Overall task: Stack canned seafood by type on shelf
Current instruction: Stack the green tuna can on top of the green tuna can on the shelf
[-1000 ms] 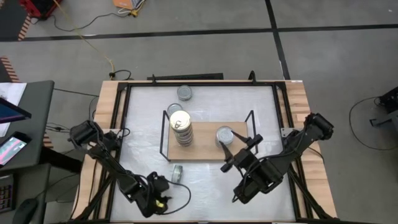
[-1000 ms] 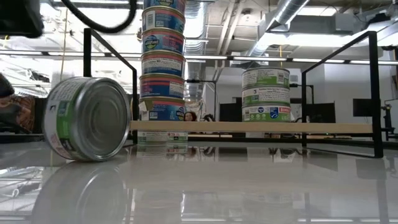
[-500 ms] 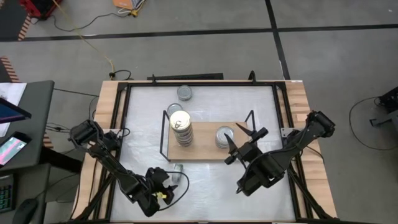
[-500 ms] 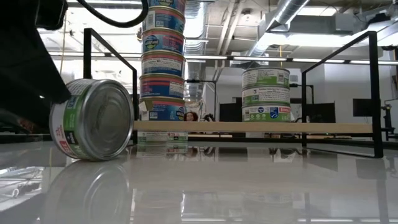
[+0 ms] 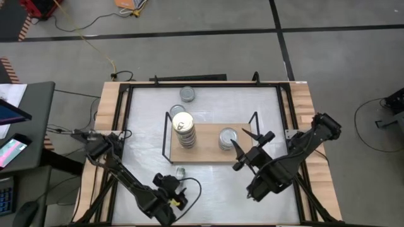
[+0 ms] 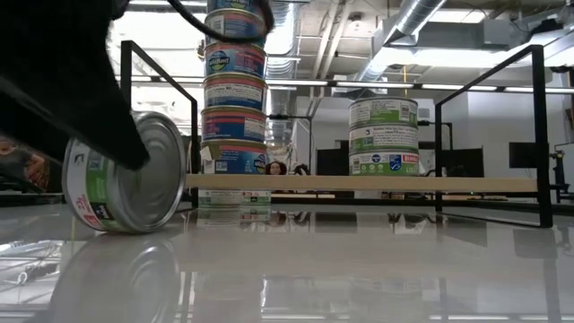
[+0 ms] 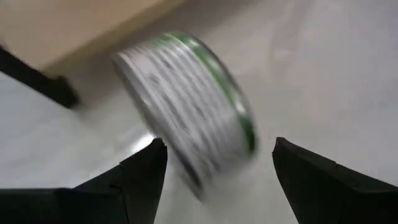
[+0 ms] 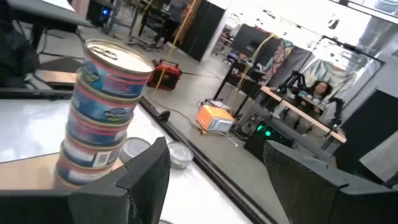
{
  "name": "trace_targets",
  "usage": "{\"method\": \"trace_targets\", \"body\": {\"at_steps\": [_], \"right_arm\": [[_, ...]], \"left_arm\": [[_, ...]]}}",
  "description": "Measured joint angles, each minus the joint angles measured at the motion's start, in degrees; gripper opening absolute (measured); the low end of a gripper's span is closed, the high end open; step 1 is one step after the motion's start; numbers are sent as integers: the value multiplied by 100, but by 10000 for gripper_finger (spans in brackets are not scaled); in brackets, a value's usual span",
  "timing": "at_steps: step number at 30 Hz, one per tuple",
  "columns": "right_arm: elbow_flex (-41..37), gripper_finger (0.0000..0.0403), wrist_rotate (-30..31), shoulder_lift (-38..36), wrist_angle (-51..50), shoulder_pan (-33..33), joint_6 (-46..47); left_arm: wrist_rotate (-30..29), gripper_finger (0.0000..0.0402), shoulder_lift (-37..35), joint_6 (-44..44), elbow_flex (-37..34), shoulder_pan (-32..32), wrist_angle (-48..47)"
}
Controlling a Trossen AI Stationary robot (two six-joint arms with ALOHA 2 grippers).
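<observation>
One green-labelled tin of the canned seafood stands on its rim on the white table, just near of the shelf. My left gripper is open, its fingers slanting down with the tin between and just beyond their ends. In the low view its dark bulk covers part of the tin. On the shelf stand a tall gold-lidded stack and a short green-labelled stack. My right gripper hangs open above the shelf's right end. My left gripper has its fingers on either side of the tin that stands on its rim, coming at it slanting down from the table's near side. I cannot tell whether a finger touches it. The tin rests on the table.
Two loose silver-lidded tins lie flat on the table beyond the shelf. Black wire frames rise at the shelf's short ends. A black rail borders the white tabletop. A person sits in the room behind.
My left gripper has moved from the table's near edge toward the tin on its rim, tipping and rolling as it went, and now stands around it. In the low view its dark shape has come in front of the tin.
</observation>
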Motion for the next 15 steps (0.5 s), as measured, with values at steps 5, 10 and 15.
{"method": "trace_targets", "body": {"at_steps": [5, 10, 15], "right_arm": [[0, 290, -62, 0, 0, 256, -8], [0, 290, -62, 0, 0, 412, -21], [0, 290, -62, 0, 0, 449, -23]], "left_arm": [[82, 279, 640, -466, 865, 86, -1715], [32, 277, 889, -592, 1166, 88, -2231], [-106, 234, 890, -312, 1166, 88, -2238]]}}
